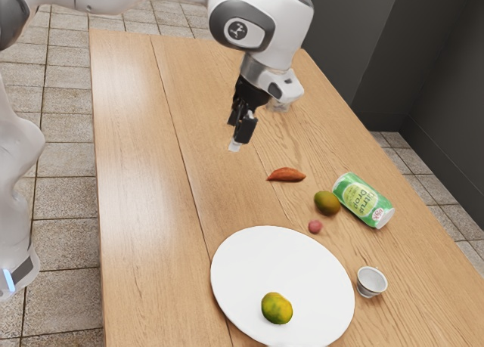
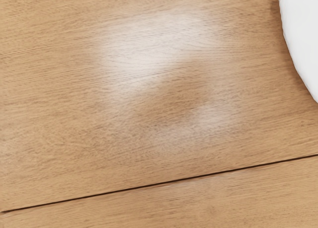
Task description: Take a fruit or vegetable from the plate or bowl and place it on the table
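**Words on the green can**

The green can (image 1: 363, 200) lies on its side on the tabletop (image 1: 136, 173). Its yellow-green label (image 1: 358, 199) says "Citrus Drop", but the first letter is hard to see. Near one end is a little red and white mark, too small to read. The arm (image 1: 264, 22) has a round, dark badge (image 1: 237, 31) with a pale sign.

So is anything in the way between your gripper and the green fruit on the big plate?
Nothing I can see stands between my gripper and the green fruit on the plate. The orange vegetable lies low, off toward the exterior view's right.
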Robot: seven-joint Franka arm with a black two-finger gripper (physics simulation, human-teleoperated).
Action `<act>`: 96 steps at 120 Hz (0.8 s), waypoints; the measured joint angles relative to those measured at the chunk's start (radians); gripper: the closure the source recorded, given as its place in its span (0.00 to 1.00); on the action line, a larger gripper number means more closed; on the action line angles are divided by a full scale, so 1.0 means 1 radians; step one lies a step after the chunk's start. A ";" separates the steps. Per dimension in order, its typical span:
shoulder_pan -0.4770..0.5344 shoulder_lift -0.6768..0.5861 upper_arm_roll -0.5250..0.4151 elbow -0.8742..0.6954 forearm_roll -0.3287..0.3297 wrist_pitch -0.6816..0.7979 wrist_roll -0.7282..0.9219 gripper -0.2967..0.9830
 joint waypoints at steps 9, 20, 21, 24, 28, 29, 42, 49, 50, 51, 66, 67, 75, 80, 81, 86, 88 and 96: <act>-0.002 0.000 -0.003 0.013 0.059 0.062 0.006 0.23; -0.071 0.029 -0.020 0.055 0.095 0.118 0.045 0.23; -0.080 0.035 -0.022 0.060 0.096 0.123 0.052 0.23; -0.101 0.059 -0.029 0.080 0.098 0.136 0.075 0.23; -0.134 0.111 -0.039 0.133 0.095 0.155 0.123 0.23; -0.145 0.124 -0.041 0.146 0.093 0.159 0.137 0.23; -0.276 0.236 -0.069 0.247 0.032 0.201 0.313 0.23; -0.320 0.268 -0.081 0.284 0.004 0.216 0.397 0.23; -0.322 0.272 -0.083 0.286 0.002 0.218 0.410 0.23; -0.322 0.278 -0.084 0.288 -0.001 0.219 0.424 0.23; -0.259 0.338 -0.092 0.296 -0.043 0.238 0.616 0.23; -0.259 0.339 -0.092 0.296 -0.045 0.239 0.629 0.23; -0.266 0.344 -0.093 0.296 -0.077 0.242 0.735 0.23; -0.277 0.350 -0.094 0.295 -0.088 0.243 0.797 0.23; -0.279 0.352 -0.094 0.295 -0.089 0.244 0.809 0.23; -0.284 0.372 -0.094 0.298 -0.097 0.245 0.867 0.23; -0.285 0.382 -0.095 0.300 -0.100 0.245 0.889 0.23; -0.281 0.409 -0.146 0.304 -0.107 0.247 0.974 0.23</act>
